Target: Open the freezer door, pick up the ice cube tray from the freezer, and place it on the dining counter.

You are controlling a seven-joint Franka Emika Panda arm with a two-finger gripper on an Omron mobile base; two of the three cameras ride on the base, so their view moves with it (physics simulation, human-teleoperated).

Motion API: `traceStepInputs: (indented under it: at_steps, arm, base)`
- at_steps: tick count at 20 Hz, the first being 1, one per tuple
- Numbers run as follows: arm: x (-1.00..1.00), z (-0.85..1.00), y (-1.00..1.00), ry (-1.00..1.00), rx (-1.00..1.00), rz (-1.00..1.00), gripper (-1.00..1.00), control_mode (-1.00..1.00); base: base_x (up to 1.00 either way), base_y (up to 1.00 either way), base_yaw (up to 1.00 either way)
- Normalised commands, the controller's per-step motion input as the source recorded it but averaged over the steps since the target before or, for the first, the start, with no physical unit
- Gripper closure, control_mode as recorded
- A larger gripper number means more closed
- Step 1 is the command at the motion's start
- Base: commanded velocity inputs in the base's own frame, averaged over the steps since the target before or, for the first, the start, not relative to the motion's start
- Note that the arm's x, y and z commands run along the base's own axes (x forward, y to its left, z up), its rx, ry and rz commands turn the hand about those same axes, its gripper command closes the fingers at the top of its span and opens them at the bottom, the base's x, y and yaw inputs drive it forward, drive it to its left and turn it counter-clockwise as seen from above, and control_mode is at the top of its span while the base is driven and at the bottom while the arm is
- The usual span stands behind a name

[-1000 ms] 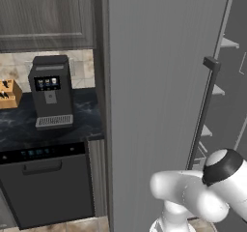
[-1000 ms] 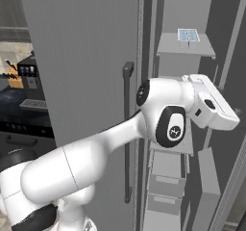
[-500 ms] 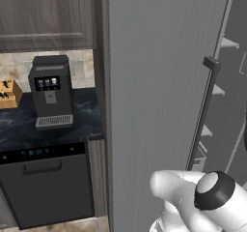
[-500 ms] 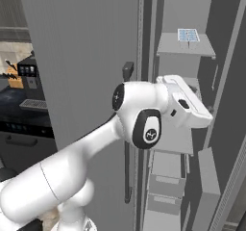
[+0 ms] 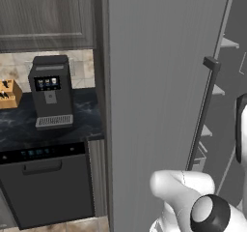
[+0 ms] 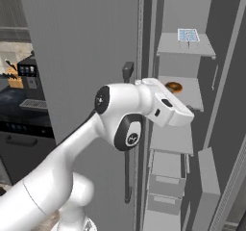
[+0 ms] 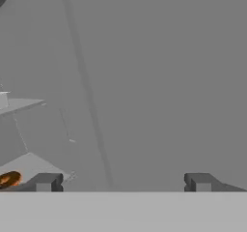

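Pincer (image 7: 123, 182) spread, ice cube tray (image 6: 188, 34) shelves above

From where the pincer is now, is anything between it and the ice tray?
Nothing visible blocks it. The freezer stands open and the ice tray lies alone on the top shelf. The open pincer is lower, near the shelf with the orange-brown item, so it must rise.

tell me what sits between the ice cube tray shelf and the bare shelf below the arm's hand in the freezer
In the right base view, one shelf lies between them, carrying a small round orange-brown item. The ice cube tray rests on the shelf above it.
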Motion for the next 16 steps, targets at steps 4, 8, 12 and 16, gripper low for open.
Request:
traceStepInputs:
  at_steps: [4, 8, 12, 16]
  arm:
    - [-0.12, 0.0, 0.51, 0.07, 0.03, 0.16, -1.0, -1.0]
    - [-0.13, 0.03, 0.49, 0.07, 0.04, 0.15, -1.0, -1.0]
    - [-0.14, 0.03, 0.49, 0.07, 0.04, 0.15, -1.0, -1.0]
    - [-0.13, 0.01, 0.5, 0.07, 0.04, 0.16, -1.0, -1.0]
  base:
    - [0.0, 0.0, 0.0]
    - [0.0, 0.0, 0.0]
    - [0.0, 0.0, 0.0]
    - [0.0, 0.0, 0.0]
